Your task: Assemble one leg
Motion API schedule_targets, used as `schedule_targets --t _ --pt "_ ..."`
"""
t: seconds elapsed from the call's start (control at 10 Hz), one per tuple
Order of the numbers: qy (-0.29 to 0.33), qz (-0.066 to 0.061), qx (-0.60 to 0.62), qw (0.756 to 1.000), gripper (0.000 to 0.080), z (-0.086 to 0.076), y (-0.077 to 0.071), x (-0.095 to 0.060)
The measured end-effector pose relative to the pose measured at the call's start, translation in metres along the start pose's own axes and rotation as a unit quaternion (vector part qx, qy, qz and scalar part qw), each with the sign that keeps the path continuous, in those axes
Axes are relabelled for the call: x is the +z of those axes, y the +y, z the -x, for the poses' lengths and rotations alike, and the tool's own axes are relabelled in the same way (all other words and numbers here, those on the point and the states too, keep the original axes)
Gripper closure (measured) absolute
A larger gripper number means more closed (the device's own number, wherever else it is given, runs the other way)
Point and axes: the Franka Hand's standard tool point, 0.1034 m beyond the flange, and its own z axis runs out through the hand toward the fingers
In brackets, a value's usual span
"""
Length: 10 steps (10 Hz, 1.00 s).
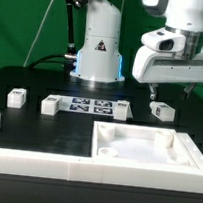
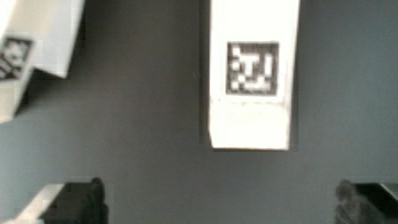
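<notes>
A white leg point(image 1: 163, 110) with a square tag lies on the black table at the exterior view's right. My gripper point(image 1: 169, 93) hovers just above it, open and empty. In the wrist view the leg point(image 2: 253, 70) lies lengthwise ahead of my gripper point(image 2: 222, 205), beyond the dark fingertips point(image 2: 71, 202), not between them. Three more legs lie on the table: one at the far left point(image 1: 16, 97), one point(image 1: 50, 106) and one point(image 1: 122, 111) at either end of the marker board.
The marker board point(image 1: 86, 107) lies in the middle in front of the robot base point(image 1: 99, 49). The large white tabletop panel point(image 1: 145, 154) with corner sockets lies in front. A white wall piece point(image 1: 23, 160) runs along the front left. Another white tagged piece point(image 2: 36, 50) shows in the wrist view.
</notes>
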Motion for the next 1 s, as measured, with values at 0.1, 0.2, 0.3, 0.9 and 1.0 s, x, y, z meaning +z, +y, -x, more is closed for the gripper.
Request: schedule_targets --t 0.1,0.2,0.3,0.9,1.0 --pt "-0.040 0.000 -0.001 0.999 0.0151 0.001 -0.001 0.003" --pt "-0.080 0.001 -0.003 0.997 0.0151 0.004 -0.003 0.006" --pt "-0.127 0.002 -0.006 0.992 0.0151 0.008 -0.007 0.009" --pt "-0.361 -0.008 -0.012 0.932 0.0151 0.021 -0.010 0.035" --pt "-0.371 -0.010 -0.009 0.929 0.0151 0.020 -0.010 0.045"
